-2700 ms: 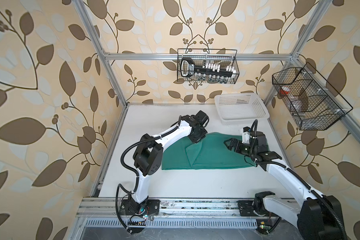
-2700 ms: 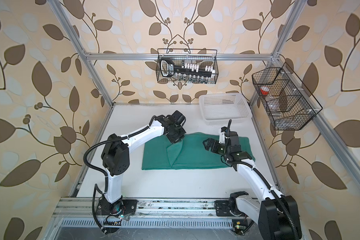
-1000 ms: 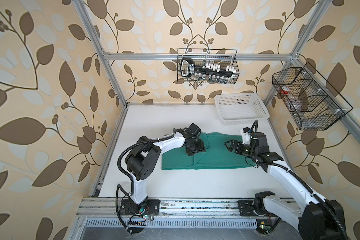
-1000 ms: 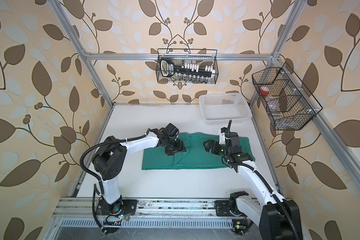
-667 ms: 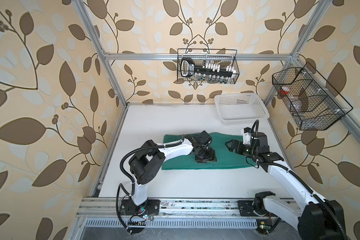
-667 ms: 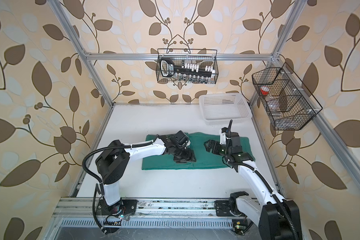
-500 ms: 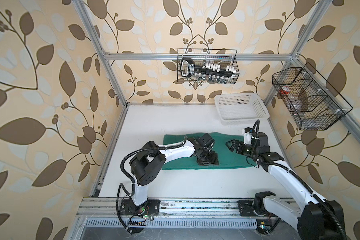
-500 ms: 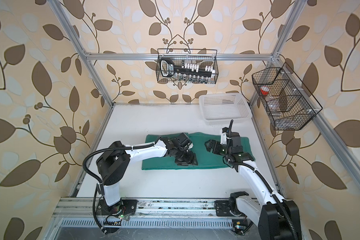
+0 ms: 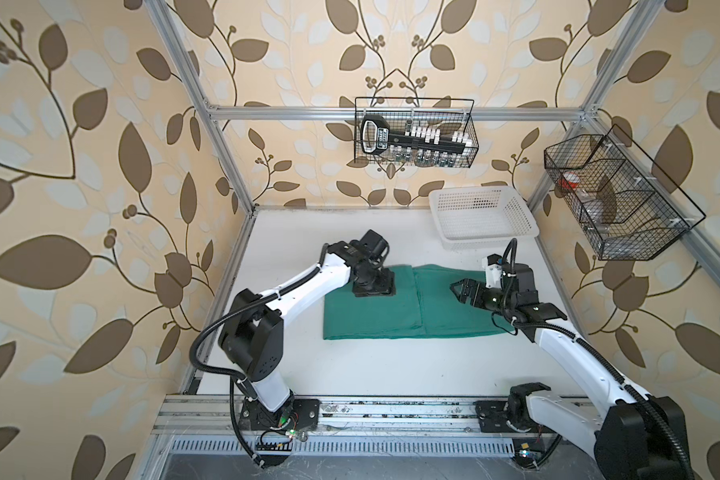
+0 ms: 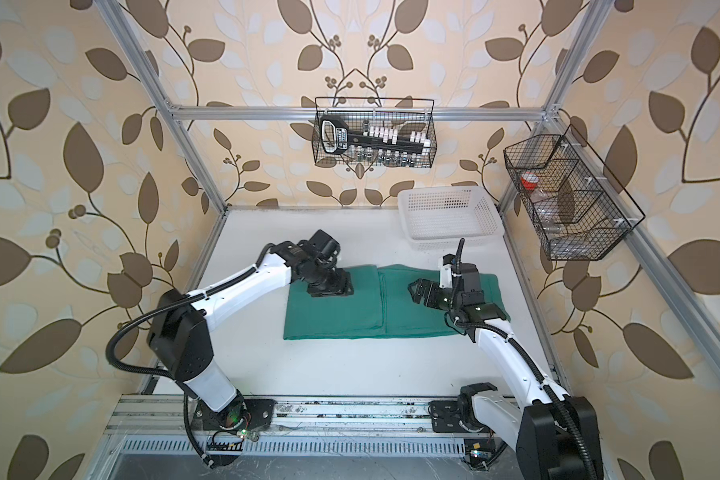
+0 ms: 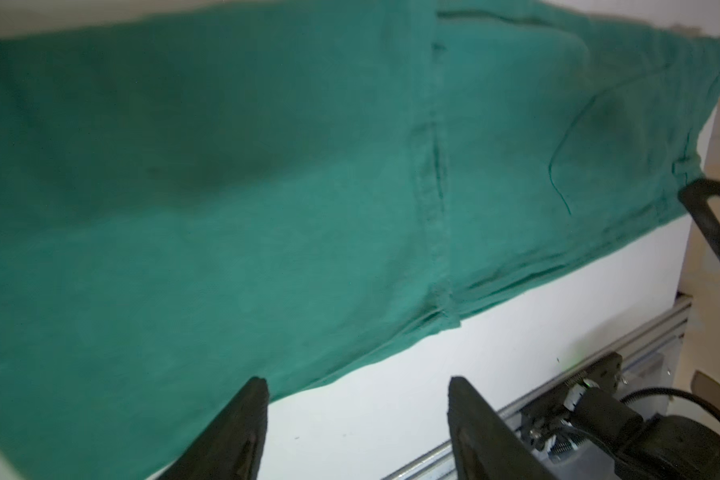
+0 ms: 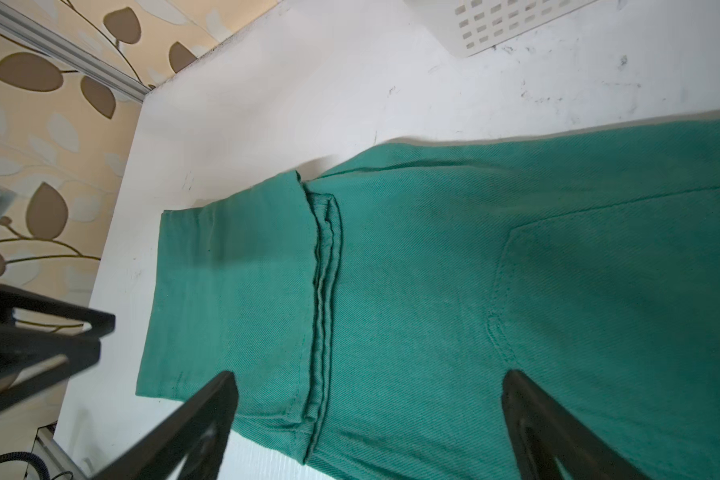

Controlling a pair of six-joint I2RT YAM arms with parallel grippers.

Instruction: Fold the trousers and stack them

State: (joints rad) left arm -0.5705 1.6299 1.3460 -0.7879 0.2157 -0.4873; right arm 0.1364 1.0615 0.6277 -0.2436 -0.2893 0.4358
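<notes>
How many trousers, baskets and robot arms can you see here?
Trousers: 1
White basket: 1
Black wire baskets: 2
Robot arms: 2
Total: 6

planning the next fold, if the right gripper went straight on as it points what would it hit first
Most likely the trousers: the open right gripper tilts down over them, and its wrist view shows cloth straight ahead. Depth is unclear; the left gripper sits to one side.
</notes>
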